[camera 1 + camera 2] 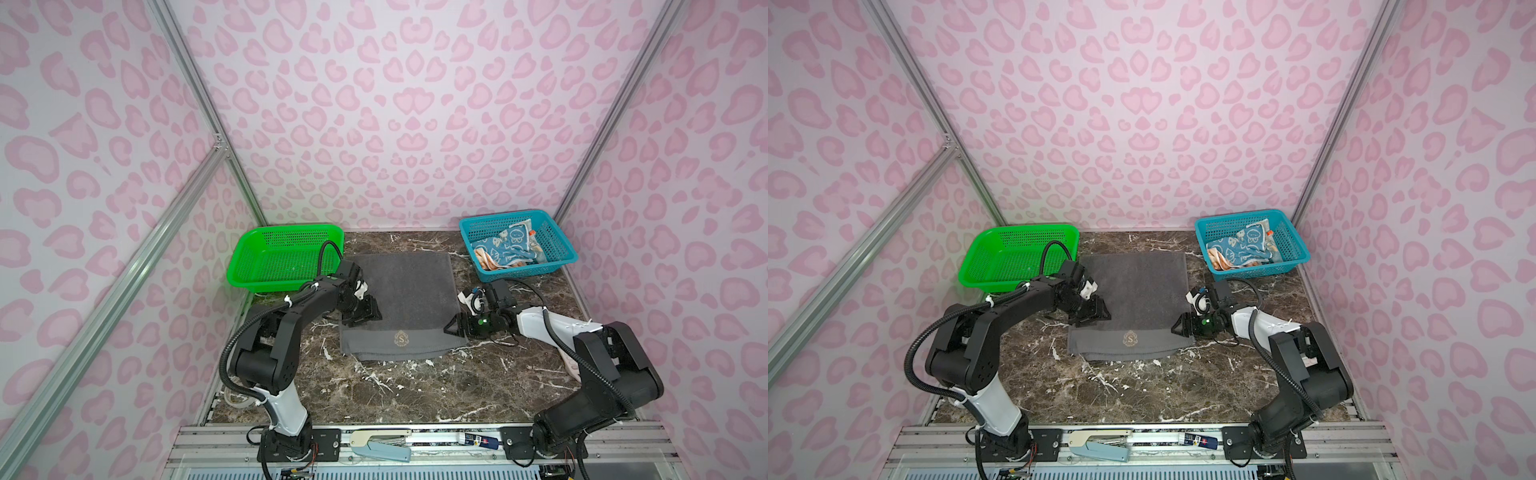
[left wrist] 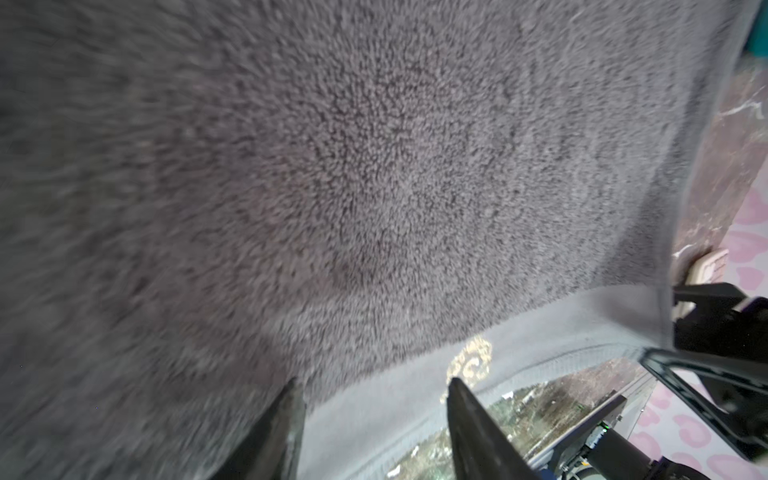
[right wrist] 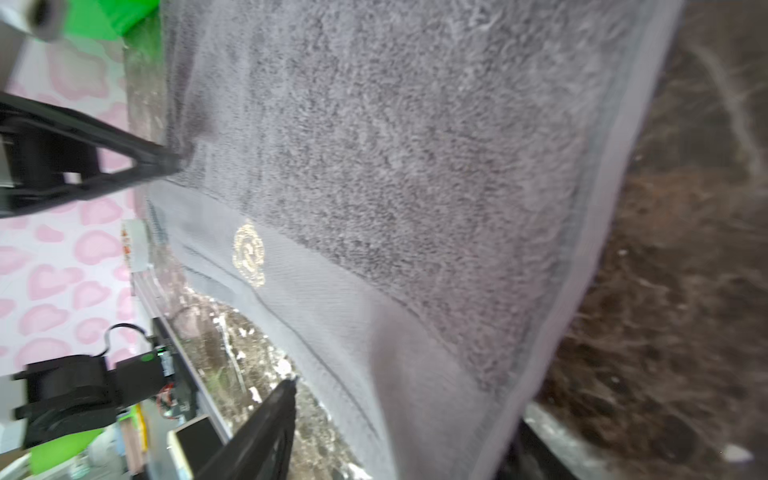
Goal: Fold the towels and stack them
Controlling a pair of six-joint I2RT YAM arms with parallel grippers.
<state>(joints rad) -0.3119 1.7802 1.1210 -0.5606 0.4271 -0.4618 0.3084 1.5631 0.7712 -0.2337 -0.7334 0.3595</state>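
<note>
Folding of the grey towel (image 1: 401,291) is judged to be the step in hand. In both top views it is spread flat in the middle of the table (image 1: 415,386), seemingly doubled already, with a gold crest (image 1: 401,339) near its front edge. The left gripper (image 1: 365,318) is set at its left edge and the right gripper (image 1: 451,330) at its right edge. The blue towel (image 1: 505,245) and orange towel (image 1: 484,259) are seen crumpled in the teal basket (image 1: 523,272) at the back right.

In the left wrist view, the left gripper's (image 2: 374,382) jaws are seen partly apart over the towel's pile (image 2: 374,166), with nothing pinched.

In the right wrist view, the right gripper's (image 3: 407,399) jaws are parted around the towel's hemmed side (image 3: 415,166) and not closed on it.

Next, both edges probably need to be pinched and carried over together, evenly.
</note>
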